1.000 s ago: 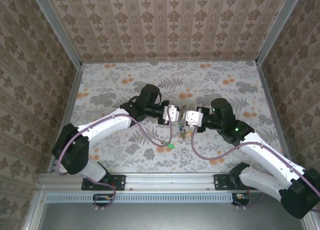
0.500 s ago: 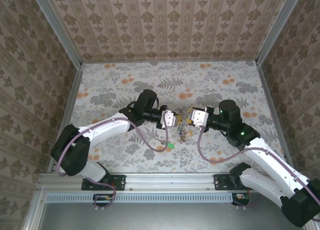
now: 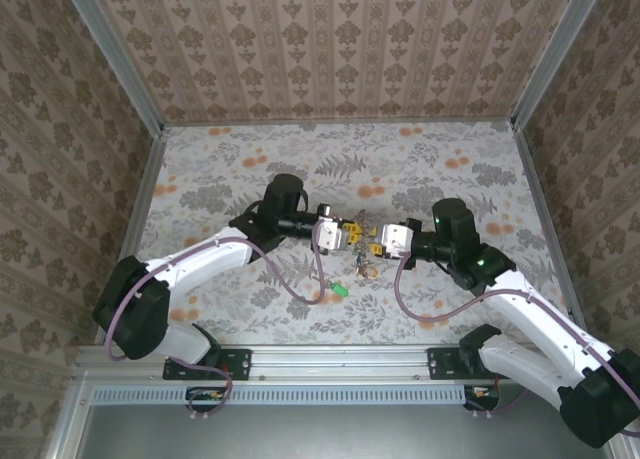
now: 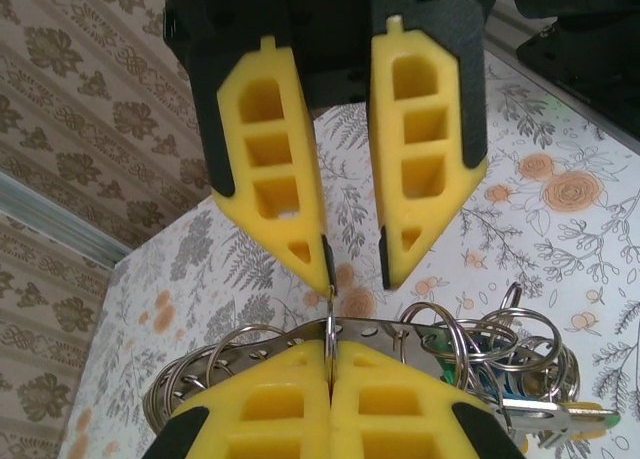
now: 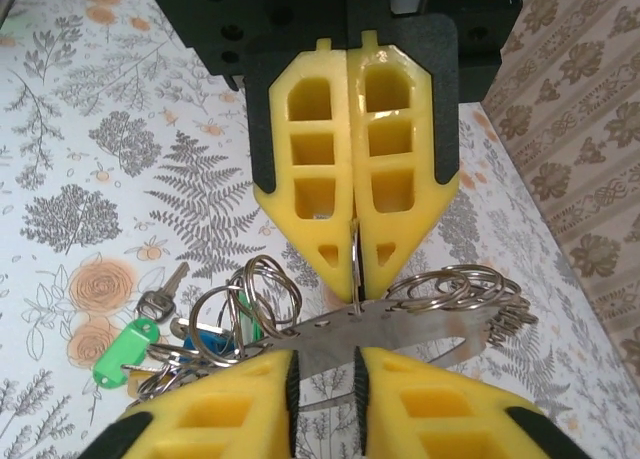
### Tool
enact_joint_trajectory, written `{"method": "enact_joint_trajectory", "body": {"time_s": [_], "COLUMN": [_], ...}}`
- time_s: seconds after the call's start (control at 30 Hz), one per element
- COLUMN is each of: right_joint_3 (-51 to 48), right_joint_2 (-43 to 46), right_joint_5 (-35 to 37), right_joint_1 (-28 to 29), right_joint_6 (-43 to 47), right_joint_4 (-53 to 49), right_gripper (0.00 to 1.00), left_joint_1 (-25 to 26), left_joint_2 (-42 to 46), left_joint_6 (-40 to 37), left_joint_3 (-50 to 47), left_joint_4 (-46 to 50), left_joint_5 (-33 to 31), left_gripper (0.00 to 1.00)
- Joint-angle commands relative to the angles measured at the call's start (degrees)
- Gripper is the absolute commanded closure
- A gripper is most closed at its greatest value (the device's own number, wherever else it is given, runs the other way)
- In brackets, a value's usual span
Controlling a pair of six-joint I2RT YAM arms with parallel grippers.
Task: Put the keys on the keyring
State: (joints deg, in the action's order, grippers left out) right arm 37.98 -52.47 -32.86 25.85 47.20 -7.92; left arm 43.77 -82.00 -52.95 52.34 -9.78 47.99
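The keyring (image 4: 400, 331) is a curved metal band with holes, hung with several split rings, and it hangs between the two grippers (image 5: 420, 324). My left gripper (image 4: 330, 351) is shut on one thin split ring (image 4: 329, 324) that passes through the band. My right gripper (image 5: 325, 364) faces it tip to tip, its jaws a little apart with nothing pinched, the band lying just past its tips. From above, the left gripper (image 3: 350, 237) and right gripper (image 3: 378, 241) meet over mid-table. Keys hang below: a green-headed key (image 5: 125, 349) and a plain metal key (image 5: 160, 297). Another green key (image 3: 341, 291) lies on the table.
The floral table (image 3: 450, 159) is walled on three sides by patterned panels. Purple cables (image 3: 300, 284) loop from both arms down to the near side. A bunch of rings and keys (image 3: 365, 266) dangles under the grippers.
My right gripper has gone from shut to slightly open. The left arm has shifted only a little, staying shut on its ring, and the two grippers still meet in the middle.
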Motion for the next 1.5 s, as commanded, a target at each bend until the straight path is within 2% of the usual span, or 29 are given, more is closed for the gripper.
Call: {"method": "enact_joint_trajectory", "body": {"time_s": [0.0, 0.33, 0.63, 0.77, 0.9, 1.03, 1.1, 1.2, 1.27, 1.3, 1.37, 1.4, 1.47], "right_joint_3": [0.6, -0.5, -0.2, -0.6, 0.0, 0.2, 0.0, 0.0, -0.2, -0.5, -1.3, -1.5, -1.9], "right_joint_2": [-0.2, -0.3, -1.5, -1.7, -2.5, -3.1, -3.0, -2.4, -1.6, -1.0, 0.2, 0.8, 1.9], "right_joint_5": [-3.2, -2.6, -3.4, -4.0, -4.6, -4.2, -3.8, -3.1, -2.7, -2.3, -1.4, -0.6, 1.1], "right_joint_1": [-0.3, -0.3, -0.2, -0.2, -0.2, -0.2, -0.2, -0.2, -0.2, -0.2, -0.2, 0.0, 0.3], "right_joint_6": [-1.8, -2.9, -2.7, -2.8, -2.4, -2.0, -1.8, -1.4, -1.1, -1.0, -0.4, 0.3, 2.2], "right_joint_4": [5.5, 8.3, 9.0, 9.8, 9.2, 8.7, 8.5, 7.8, 8.0, 8.6, 9.8, 10.1, 10.1], "right_gripper": [0.77, 0.76, 0.89, 0.82, 0.84, 0.91, 1.0, 1.0, 1.0, 1.0, 1.0, 1.0, 1.0], "left_joint_1": [-0.3, -0.3, -0.2, 0.1, 0.5, 0.5, 0.5, 0.4, 0.4, 0.3, 0.0, -0.2, -0.5], "left_joint_2": [1.2, 0.7, -0.4, -1.1, -1.8, -1.9, -1.8, -1.5, -1.1, -0.8, -0.1, 0.3, 0.8], "left_joint_6": [0.7, 2.2, 3.4, 3.7, 3.8, 4.0, 4.0, 3.8, 3.8, 3.5, 3.1, 3.2, 3.1], "left_joint_3": [-0.3, 0.0, 0.5, 0.7, 1.0, 1.0, 0.8, 0.7, 0.7, 0.5, 0.0, -0.1, 0.1], "left_joint_4": [-4.0, -5.0, -5.8, -6.1, -6.4, -6.7, -6.8, -5.6, -4.7, -4.0, -3.3, -2.9, -1.6], "left_joint_5": [4.1, 4.5, 4.2, 3.9, 3.9, 3.8, 3.6, 3.5, 2.3, 1.5, 0.6, 0.4, 0.6], "left_gripper": [1.0, 1.0, 1.0, 1.0, 1.0, 1.0, 1.0, 1.0, 0.9, 0.79, 0.64, 0.6, 0.58]}}
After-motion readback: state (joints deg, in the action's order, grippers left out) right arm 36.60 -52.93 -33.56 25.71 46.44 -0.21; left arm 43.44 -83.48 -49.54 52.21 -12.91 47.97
